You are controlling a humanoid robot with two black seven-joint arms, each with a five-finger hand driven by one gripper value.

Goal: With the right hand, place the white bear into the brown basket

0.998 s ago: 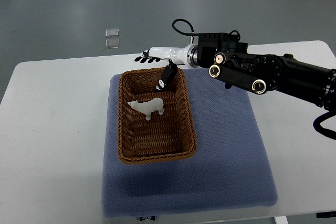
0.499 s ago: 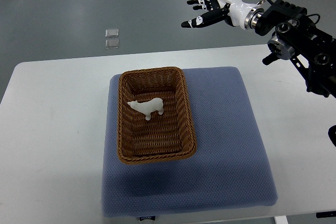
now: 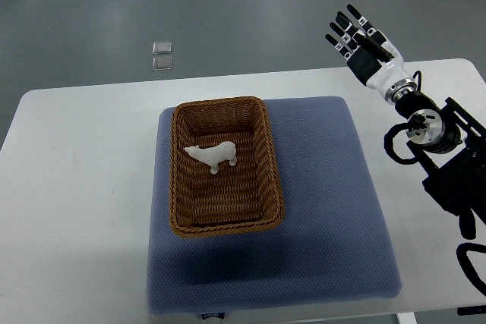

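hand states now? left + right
Left robot hand: not in view.
Right robot hand: open, fingers spread, holding nothing; white bear lies in the brown basket.

light: bright, even | shadows: soft | focus: sharp | glare: none

Right arm [image 3: 448,165] cut off at right edge; 2 small squares [image 3: 162,55] on floor (too small to identify).
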